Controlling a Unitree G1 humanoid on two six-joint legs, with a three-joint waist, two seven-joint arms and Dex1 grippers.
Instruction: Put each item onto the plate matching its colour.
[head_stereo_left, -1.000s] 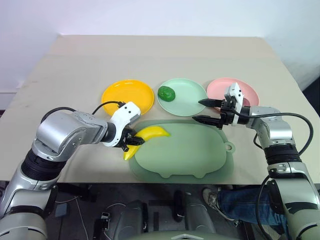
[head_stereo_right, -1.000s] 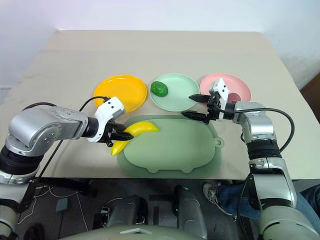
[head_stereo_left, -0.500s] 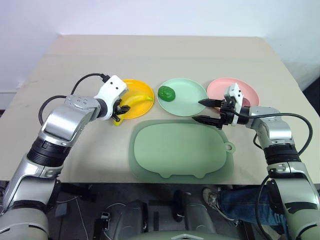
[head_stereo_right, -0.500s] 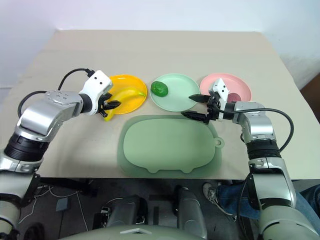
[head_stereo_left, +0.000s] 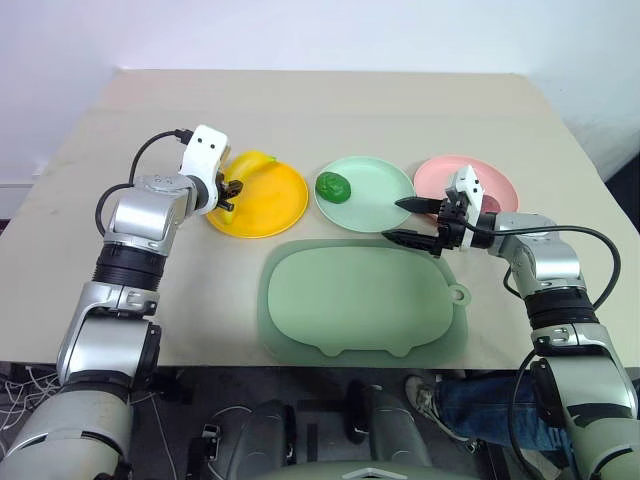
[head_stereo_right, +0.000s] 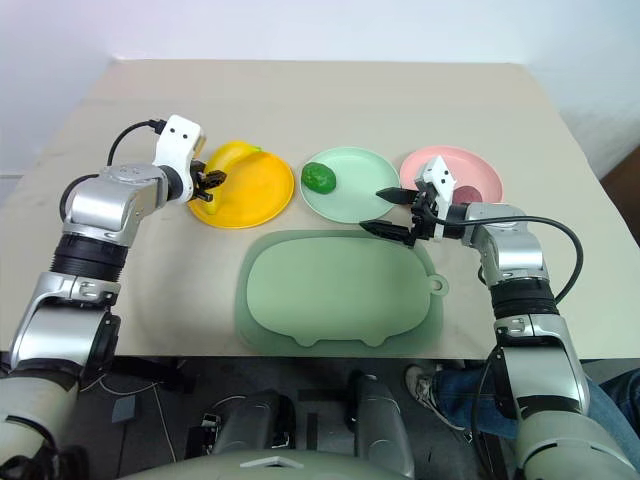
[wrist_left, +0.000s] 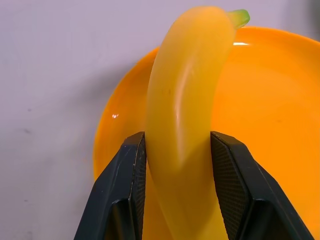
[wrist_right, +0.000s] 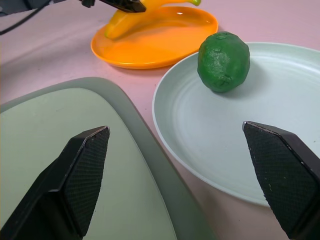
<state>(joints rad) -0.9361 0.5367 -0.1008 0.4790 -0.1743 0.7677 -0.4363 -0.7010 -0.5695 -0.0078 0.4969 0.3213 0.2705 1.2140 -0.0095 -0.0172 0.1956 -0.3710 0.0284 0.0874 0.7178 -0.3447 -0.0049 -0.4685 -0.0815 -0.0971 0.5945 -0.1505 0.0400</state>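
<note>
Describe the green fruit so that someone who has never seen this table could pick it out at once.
Three round plates stand in a row on the beige table, beyond the large pale-green board. On the middle one, the mint green plate, the green fruit lies near the rim facing the yellow-orange plate. It is small, round, bumpy and far darker green than its plate, unlike the long yellow banana next door.

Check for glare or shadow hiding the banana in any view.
Left wrist view: small glints on the yellow-orange plate rim, banana clear between the fingers. Right wrist view: the green fruit casts a soft shadow. Left eye view: even light.
</note>
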